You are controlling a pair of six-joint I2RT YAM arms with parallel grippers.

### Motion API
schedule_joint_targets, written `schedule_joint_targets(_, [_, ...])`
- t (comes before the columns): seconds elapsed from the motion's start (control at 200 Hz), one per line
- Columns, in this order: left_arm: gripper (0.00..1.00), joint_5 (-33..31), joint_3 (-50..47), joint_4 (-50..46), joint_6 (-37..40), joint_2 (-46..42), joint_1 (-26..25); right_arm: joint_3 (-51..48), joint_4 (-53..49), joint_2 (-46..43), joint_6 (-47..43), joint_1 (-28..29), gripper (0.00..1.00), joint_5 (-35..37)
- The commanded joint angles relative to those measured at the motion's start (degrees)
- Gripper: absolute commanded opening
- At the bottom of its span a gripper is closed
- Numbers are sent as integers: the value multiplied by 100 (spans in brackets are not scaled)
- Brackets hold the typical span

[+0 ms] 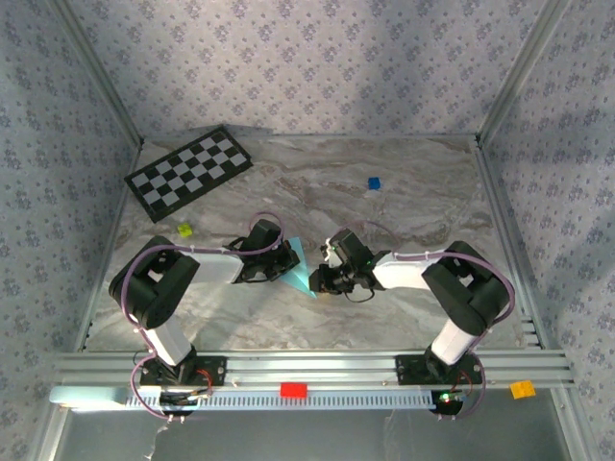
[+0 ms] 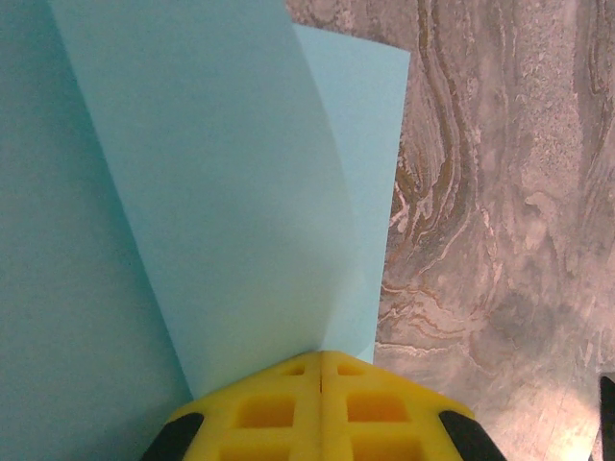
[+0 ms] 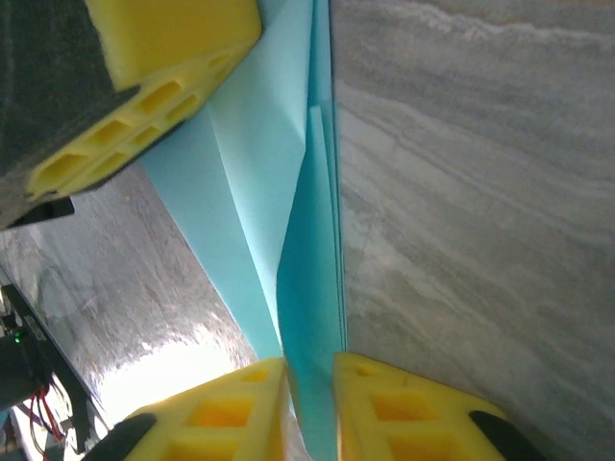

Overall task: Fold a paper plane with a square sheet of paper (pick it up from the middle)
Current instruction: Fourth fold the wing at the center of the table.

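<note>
Folded sky-blue sheet of paper at the centre of the marble table, between the two arms. Left gripper is clamped on its left side. Right gripper straddles the layered folds on its right side.

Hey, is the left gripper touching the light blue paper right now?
Touching. In the left wrist view the left gripper is shut on the sheet of paper, which rises straight out of its closed seam.

left gripper: pinched tight, reaching toward centre | right gripper: narrow slit, tip-to-tip with left
</note>
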Motion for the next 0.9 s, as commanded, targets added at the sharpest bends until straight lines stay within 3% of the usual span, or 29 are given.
schedule_joint_targets(0.0, [0, -135, -151, -79, -17, 11, 27, 237, -663, -354, -11, -63, 23, 12])
schedule_joint_targets(0.19, [0, -145, -160, -68, -24, 2, 16, 716, -914, -549, -234, -157, 26, -182])
schedule_joint_targets(0.33, [0, -138, -161, -48, -20, 8, 11, 1111, -900, -165, -349, -21, 12, -559])
schedule_joint_targets(0.525, [0, -137, -151, -23, -32, 30, 8, 1277, -788, 357, -160, 121, 0, -383])
schedule_joint_targets(0.895, [0, -130, -151, -33, -27, 28, 3, 1073, -648, 722, -56, 92, 0, -210])
